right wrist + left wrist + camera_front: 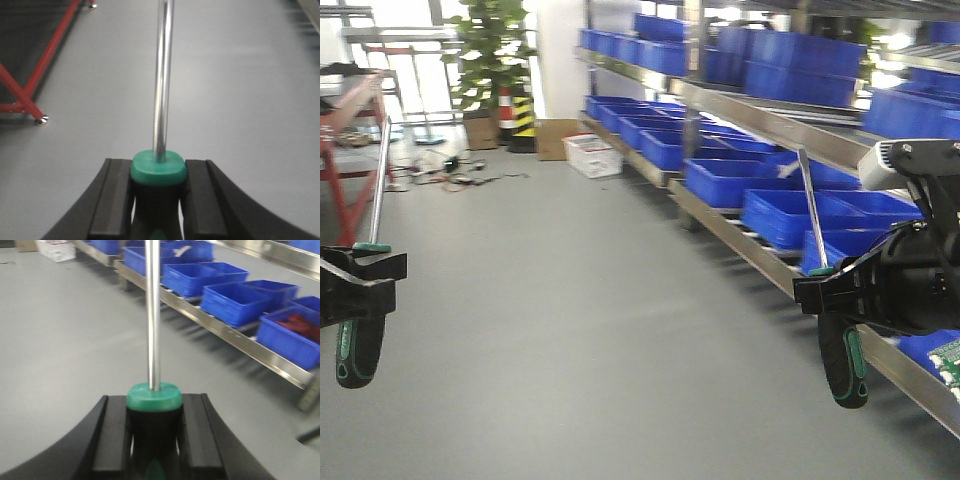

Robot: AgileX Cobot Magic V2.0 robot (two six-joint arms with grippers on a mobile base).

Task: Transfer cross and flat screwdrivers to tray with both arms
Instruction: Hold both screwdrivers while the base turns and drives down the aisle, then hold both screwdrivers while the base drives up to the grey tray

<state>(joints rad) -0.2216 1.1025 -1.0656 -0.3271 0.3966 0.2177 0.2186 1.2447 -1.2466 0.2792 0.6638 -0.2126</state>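
Screwdrivers (357, 350) (842, 368) over grey floor (570, 300) beside seemingly steel shelving (770, 122).

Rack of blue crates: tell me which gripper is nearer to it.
Right. The right gripper hangs close beside the rack; the left gripper sits across the grey floor from it, towards the red frame.

No text or numbers can be read (any markings are too blurred)

Place: warehouse or factory stockroom.
Storage: long stainless-steel shelving rack (770, 120) along one side, tiers lined with deep blue plastic crates (790, 215).
Floor: smooth grey industrial floor (570, 300), wide open aisle.
Far end: yellow-and-black striped bollard (524, 115), brown cardboard box (555, 138), red steel frame (340, 180).
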